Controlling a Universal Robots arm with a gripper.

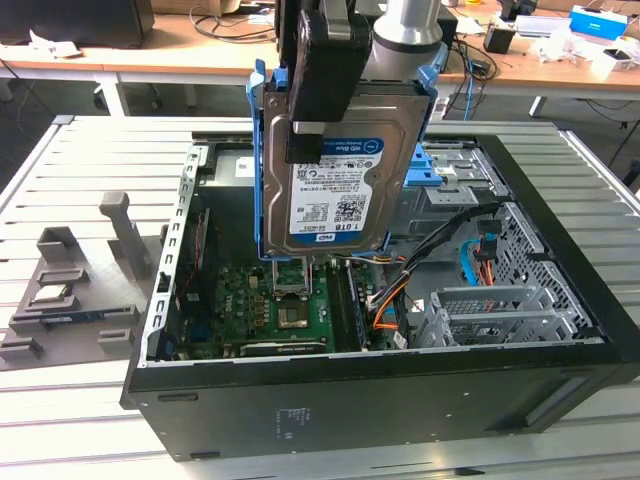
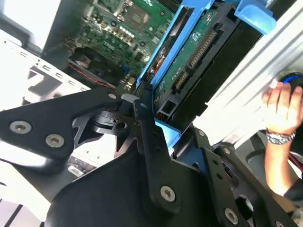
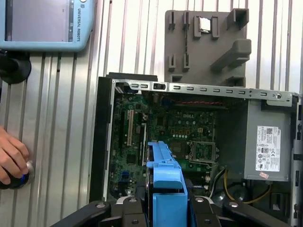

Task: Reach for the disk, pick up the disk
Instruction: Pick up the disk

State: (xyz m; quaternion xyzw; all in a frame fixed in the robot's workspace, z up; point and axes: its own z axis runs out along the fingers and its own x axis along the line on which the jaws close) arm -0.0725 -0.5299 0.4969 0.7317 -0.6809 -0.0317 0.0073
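The disk [image 1: 335, 200], a silver-grey hard drive with a white-and-blue label and a blue side bracket, hangs upright above the open computer case [image 1: 380, 395]. My gripper [image 1: 320, 140] is shut on its upper part, with one black finger [image 1: 315, 90] across the labelled face. In the second wrist view the disk's green circuit side [image 2: 194, 52] and blue bracket sit between the gripper's black fingers [image 2: 147, 118]. In the first wrist view the blue bracket [image 3: 165, 189] of the disk sticks out between the gripper links, over the motherboard [image 3: 180, 132].
Below the disk lie the motherboard [image 1: 290, 300] and a metal drive cage [image 1: 500, 310] with cables. A grey fixture plate [image 1: 80, 280] holding a small chip [image 1: 50, 294] lies at the exterior view's left. A person's hand [image 3: 12, 158] rests near a control tablet [image 3: 42, 23].
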